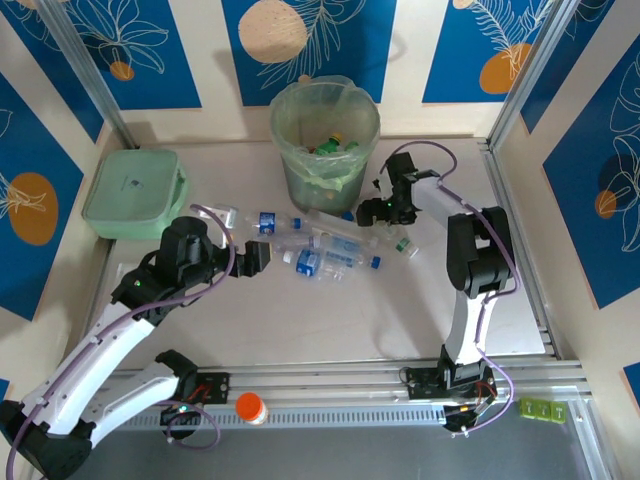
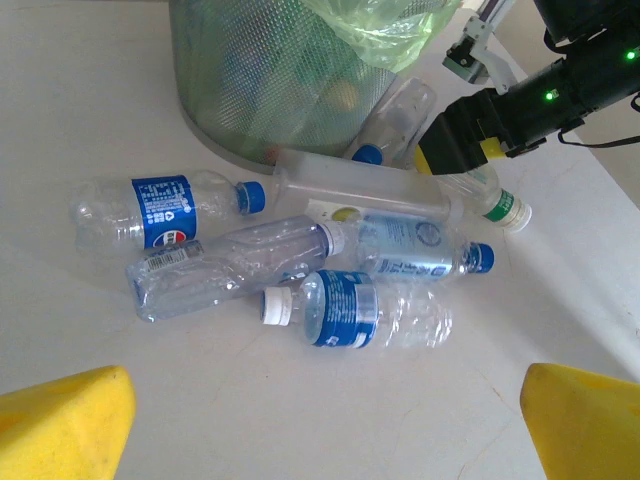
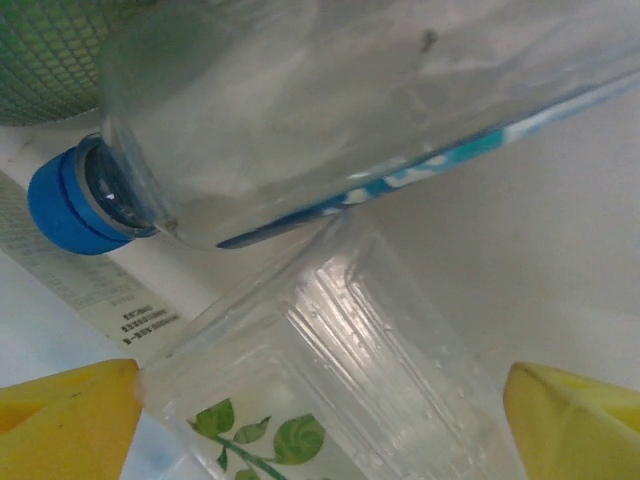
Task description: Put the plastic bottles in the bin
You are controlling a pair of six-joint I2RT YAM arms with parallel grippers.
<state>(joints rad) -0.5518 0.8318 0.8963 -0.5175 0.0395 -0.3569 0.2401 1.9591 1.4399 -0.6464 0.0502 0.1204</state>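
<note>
Several clear plastic bottles (image 1: 320, 245) lie in a heap on the table in front of the bin (image 1: 300, 180), which holds a few more. My left gripper (image 1: 255, 258) is open just left of the heap. Its yellow fingertips (image 2: 60, 420) flank bare table, and a white-capped, blue-labelled bottle (image 2: 350, 310) lies ahead of them. My right gripper (image 1: 375, 212) is low at the heap's far right, beside the bin. It stands open astride a ribbed clear bottle with a green leaf label (image 3: 360, 380). A blue-capped bottle (image 3: 300, 110) lies just beyond, against the bin's mesh (image 3: 40, 60).
A mint-green lidded box (image 1: 135, 192) sits at the far left. An orange-capped jar (image 1: 250, 407) stands on the front rail between the arm bases. Aluminium frame rails (image 1: 520, 260) border the table on the right.
</note>
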